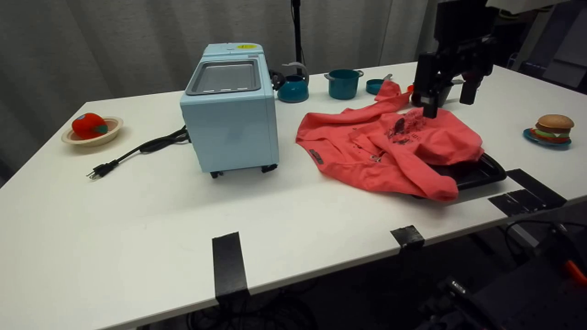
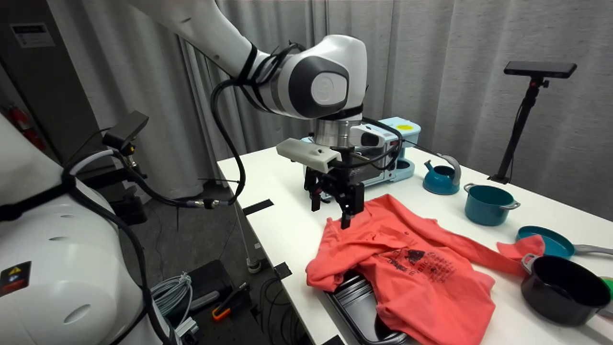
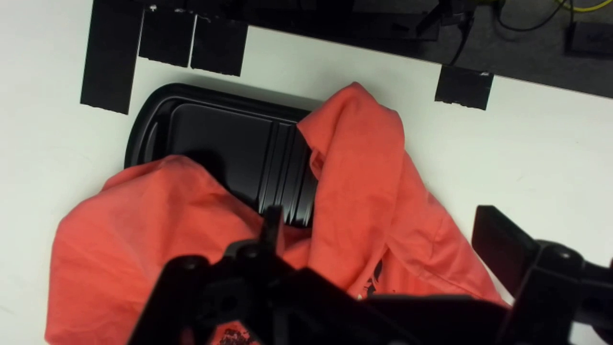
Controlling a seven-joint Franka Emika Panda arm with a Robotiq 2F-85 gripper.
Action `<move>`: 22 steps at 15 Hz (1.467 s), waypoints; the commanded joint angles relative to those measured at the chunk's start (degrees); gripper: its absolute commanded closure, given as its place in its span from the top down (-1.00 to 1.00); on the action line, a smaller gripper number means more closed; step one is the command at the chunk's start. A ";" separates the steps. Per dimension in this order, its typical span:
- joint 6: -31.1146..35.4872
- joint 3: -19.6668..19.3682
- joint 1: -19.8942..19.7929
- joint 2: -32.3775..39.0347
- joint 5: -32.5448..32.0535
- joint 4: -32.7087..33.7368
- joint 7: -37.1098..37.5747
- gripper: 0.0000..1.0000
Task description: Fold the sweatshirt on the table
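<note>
The coral-red sweatshirt [image 1: 390, 169] lies rumpled on the white table [image 1: 137, 238], with one sleeve stretched toward the cookware. It also shows in an exterior view [image 2: 431, 302] and in the wrist view [image 3: 354, 191]. Part of it lies over a black tray [image 3: 220, 139], and another sleeve folds across that tray toward the table's taped edge. My gripper [image 1: 449, 103] is open and empty above the sweatshirt. In an exterior view the gripper [image 2: 330, 212] hangs over the garment's edge. In the wrist view the sleeve shows between the spread fingers [image 3: 383, 230].
A light-blue toaster oven [image 1: 234, 133] stands beside the sweatshirt, its black cord [image 1: 151, 144] on the table. A kettle [image 2: 440, 179], a teal pot [image 2: 488, 206], a pan [image 2: 548, 239] and a black pot [image 2: 565, 290] stand behind. A toy burger [image 1: 552, 128] and a plate [image 1: 112, 133] are farther off.
</note>
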 commanded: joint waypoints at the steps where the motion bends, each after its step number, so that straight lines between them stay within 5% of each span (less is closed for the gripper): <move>1: 1.91 0.20 -0.07 2.00 -0.51 0.02 -0.30 1.00; 10: 13.54 0.50 0.25 14.21 -0.21 -0.88 -2.62 1.00; 18: 14.38 2.01 0.45 22.18 0.49 -0.79 -6.71 0.99; 19: 14.37 2.11 0.37 22.72 0.47 -0.67 -6.79 0.49; 22: 14.21 2.20 0.11 23.81 0.60 -0.17 -7.09 0.29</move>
